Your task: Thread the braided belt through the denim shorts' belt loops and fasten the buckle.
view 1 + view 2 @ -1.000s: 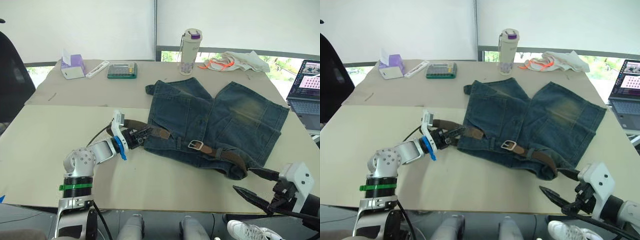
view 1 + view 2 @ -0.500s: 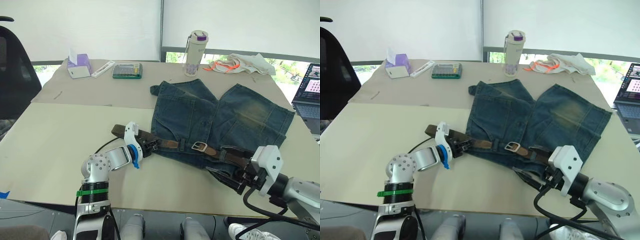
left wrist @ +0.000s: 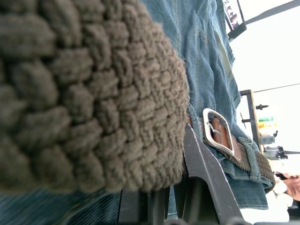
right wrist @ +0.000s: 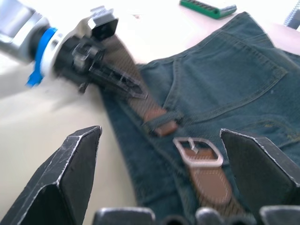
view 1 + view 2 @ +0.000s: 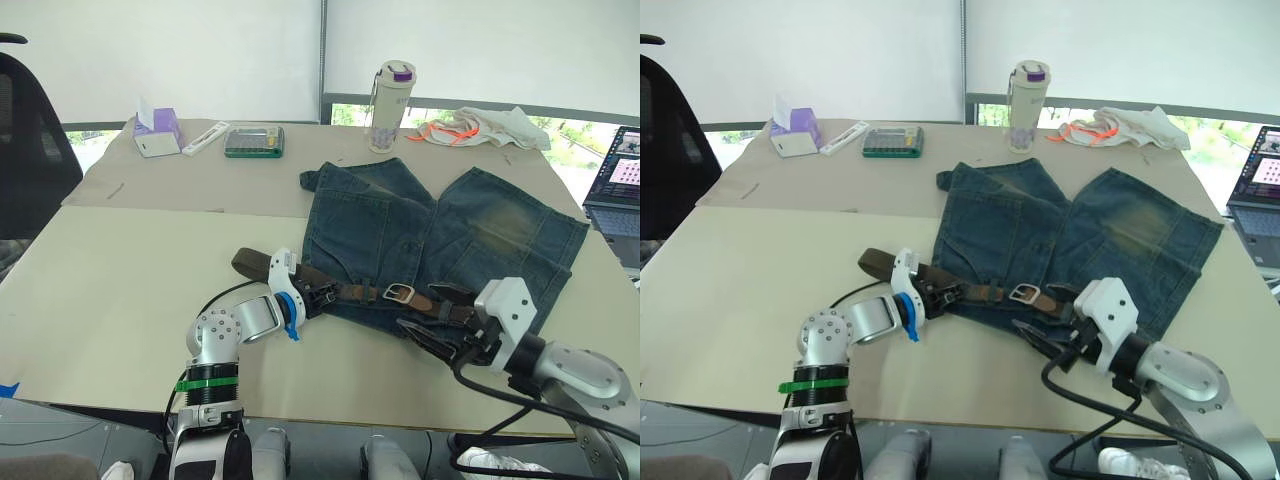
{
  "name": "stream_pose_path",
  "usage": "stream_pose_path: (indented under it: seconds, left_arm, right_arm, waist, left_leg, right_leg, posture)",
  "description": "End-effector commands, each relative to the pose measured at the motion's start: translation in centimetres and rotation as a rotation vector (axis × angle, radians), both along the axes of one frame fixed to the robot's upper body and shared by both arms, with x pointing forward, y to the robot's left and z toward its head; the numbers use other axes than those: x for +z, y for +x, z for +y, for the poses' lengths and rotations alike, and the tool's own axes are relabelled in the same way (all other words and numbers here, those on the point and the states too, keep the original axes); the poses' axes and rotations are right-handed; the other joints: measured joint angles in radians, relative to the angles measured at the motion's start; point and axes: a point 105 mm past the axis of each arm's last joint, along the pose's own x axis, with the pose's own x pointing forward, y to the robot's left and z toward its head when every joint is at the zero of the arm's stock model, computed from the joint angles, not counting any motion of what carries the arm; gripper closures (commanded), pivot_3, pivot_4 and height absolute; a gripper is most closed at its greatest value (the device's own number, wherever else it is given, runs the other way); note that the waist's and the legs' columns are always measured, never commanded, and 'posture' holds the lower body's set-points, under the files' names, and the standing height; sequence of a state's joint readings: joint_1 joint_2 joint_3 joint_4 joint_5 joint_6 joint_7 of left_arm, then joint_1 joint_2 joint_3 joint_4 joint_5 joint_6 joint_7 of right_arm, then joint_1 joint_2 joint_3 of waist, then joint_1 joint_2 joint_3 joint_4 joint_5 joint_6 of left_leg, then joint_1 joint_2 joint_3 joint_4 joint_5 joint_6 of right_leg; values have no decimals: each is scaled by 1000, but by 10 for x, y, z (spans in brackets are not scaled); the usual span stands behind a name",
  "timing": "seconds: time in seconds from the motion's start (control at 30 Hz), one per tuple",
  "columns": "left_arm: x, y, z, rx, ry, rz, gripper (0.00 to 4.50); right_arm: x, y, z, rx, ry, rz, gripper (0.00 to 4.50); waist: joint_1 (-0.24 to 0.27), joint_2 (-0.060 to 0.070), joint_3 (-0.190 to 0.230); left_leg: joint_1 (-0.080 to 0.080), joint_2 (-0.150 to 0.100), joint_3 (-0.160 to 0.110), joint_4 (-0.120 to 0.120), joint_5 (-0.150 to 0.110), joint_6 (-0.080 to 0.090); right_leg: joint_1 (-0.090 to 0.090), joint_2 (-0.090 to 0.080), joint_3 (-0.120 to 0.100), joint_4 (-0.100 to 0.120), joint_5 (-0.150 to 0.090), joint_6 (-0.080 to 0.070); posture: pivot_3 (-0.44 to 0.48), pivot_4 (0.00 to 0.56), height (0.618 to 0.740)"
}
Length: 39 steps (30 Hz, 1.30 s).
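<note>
Both end effectors sit at the waistband of the shorts [image 5: 440,235], which lie flat on the tabletop [image 5: 120,270]. We see the left end effector [image 5: 325,294] clamped on the belt [image 5: 345,291] at 9 o'clock of the buckle [image 5: 398,292]. Our right end effector [image 5: 432,318], at 5 o'clock of it, is spread open.

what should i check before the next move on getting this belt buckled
1. Left pincer holds the braided belt: ok, shut on the strap by the shorts' edge.
2. Right pincer ready to grasp: ok, open, aimed at the buckle.
3. Belt tip through the buckle: not ok, the tan tip lies short of it.
4. Tip under a belt loop: ok, a denim strip crosses it.
5. Denim shorts lying flat: ok.
6. All loops threaded: cannot tell.
</note>
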<state>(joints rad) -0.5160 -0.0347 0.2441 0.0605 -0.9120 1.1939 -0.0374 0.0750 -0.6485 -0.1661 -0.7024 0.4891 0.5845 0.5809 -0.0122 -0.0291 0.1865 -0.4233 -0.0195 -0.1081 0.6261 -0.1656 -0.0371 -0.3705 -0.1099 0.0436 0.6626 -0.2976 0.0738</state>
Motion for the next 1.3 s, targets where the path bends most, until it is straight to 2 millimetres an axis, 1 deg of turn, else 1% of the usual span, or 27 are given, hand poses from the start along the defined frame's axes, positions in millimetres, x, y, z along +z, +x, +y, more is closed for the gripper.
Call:
stream_pose_path:
  seconds: [0.03,0.13,0.23,0.4,0.53,0.63,0.77,0.9,1.0,1.13,1.3]
  left_arm:
    - [-4,-4,-18,-58,-13,0,4500]
    - [-5,-3,-21,-59,-17,-5,4500]
    - [-6,-3,-23,-61,-28,-6,4500]
    - [-10,-9,-27,-86,-30,-5,4500]
    - [-10,-9,-28,-88,-31,-7,4500]
    - [-14,-11,-29,-118,2,-17,4500]
    - [-14,-12,-31,-134,2,-20,4500]
    - [-17,-13,-31,-144,14,-20,4500]
    - [-18,-12,-30,-137,16,-17,4500]
    - [-19,-12,-30,-134,19,-17,4500]
    - [-19,-12,-31,-133,18,-21,4500]
  right_arm:
    - [-11,4,18,-2,62,113,38]
    - [-20,9,25,-35,108,202,38]
    - [-32,8,37,-25,154,318,38]
    - [-47,24,38,-158,225,438,38]
    - [-46,36,34,-257,244,438,38]
    - [-47,45,33,-352,351,474,38]
    - [-40,45,44,-338,477,512,38]
    - [-32,48,49,-369,622,538,38]
    - [-24,49,50,-370,699,539,797]
    - [-20,47,49,-363,719,542,2251]
    - [-19,45,49,-353,704,542,3948]
  waist:
    - [2,1,-1]
    - [5,1,-1]
    - [8,1,-2]
    - [8,2,-2]
    - [9,2,-3]
    - [7,3,-4]
    - [8,4,-5]
    - [7,5,-6]
    - [7,6,-7]
    - [6,9,-8]
    - [2,10,-9]
  left_leg:
    - [0,0,0,0,0,0]
    - [0,0,0,0,0,0]
    - [0,-1,0,0,0,0]
    - [0,-2,0,0,0,0]
    - [0,-2,0,0,0,0]
    - [1,-2,0,0,0,0]
    - [1,-2,0,0,0,0]
    - [1,-2,0,-1,0,0]
    - [1,-2,0,-1,0,0]
    - [1,-2,0,-2,0,0]
    - [1,-2,0,-2,0,0]
  right_leg:
    - [0,0,0,0,0,0]
    - [1,0,0,0,0,0]
    - [1,-1,0,-1,0,0]
    - [1,-1,0,-1,0,0]
    - [1,-2,0,-1,0,0]
    - [1,-2,0,-1,0,0]
    - [1,-2,0,0,0,0]
    - [1,-2,0,0,0,0]
    - [0,-2,0,0,0,0]
    - [0,-2,0,0,0,0]
    - [0,-2,0,0,0,0]
  posture:
    - [0,150,740]
    - [0,150,740]
    - [0,150,740]
    - [0,150,740]
    - [0,150,740]
    - [0,150,740]
    - [0,150,740]
    - [0,150,740]
    - [0,150,740]
    - [0,150,740]
    - [0,150,740]
